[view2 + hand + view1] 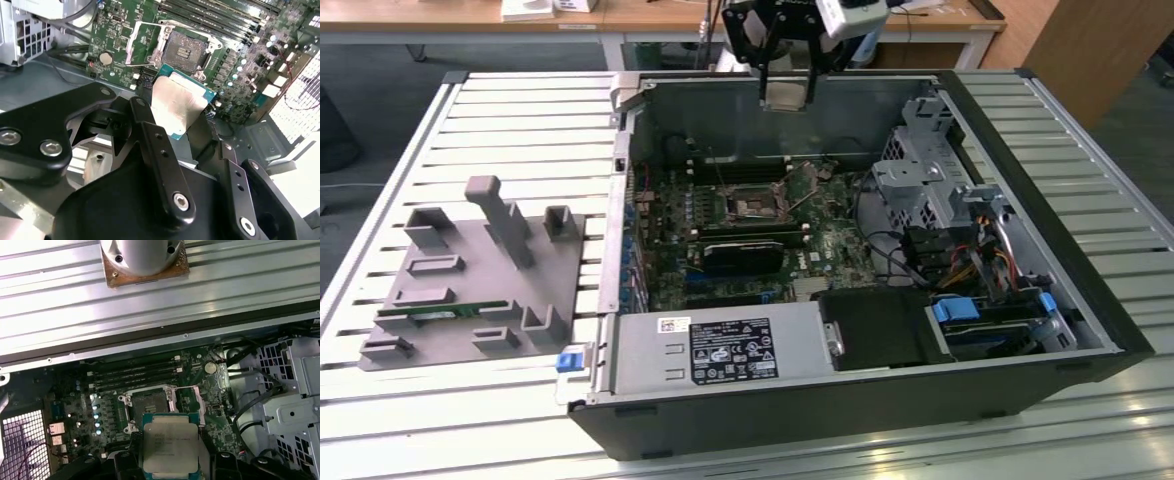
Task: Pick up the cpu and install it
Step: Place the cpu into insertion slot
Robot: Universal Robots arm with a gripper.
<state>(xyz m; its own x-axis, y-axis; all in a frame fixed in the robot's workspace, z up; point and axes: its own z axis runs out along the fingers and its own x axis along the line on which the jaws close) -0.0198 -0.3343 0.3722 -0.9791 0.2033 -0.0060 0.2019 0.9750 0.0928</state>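
status: pick-up done, install not done.

1. the gripper [789, 88] hangs high over the open pc case [854, 415], near its far wall in the exterior view. jaws are clamped on the cpu [787, 98], gripping it by two opposite edges.
2. in the second wrist view the cpu [177, 102] sits between the black fingers [150, 135], silvery top toward the cam, roughly level (no obvious tilt, though the angle is steep).
3. the socket [148, 402] on the motherboard [841, 250] is bare, contact field exposed. its metal retention frame [145, 42] looks swung open. the chip is well apart from the socket, no contact with the board.
4. the grey parts fixture [467, 300] lies outside the case at the exterior view's left, w/ a green memory stick [434, 313] in one slot. not involved at this point.

judgement: approx. halfway. chip secured and carried over the case interior. seating in the socket and closing of the frame are outstanding.
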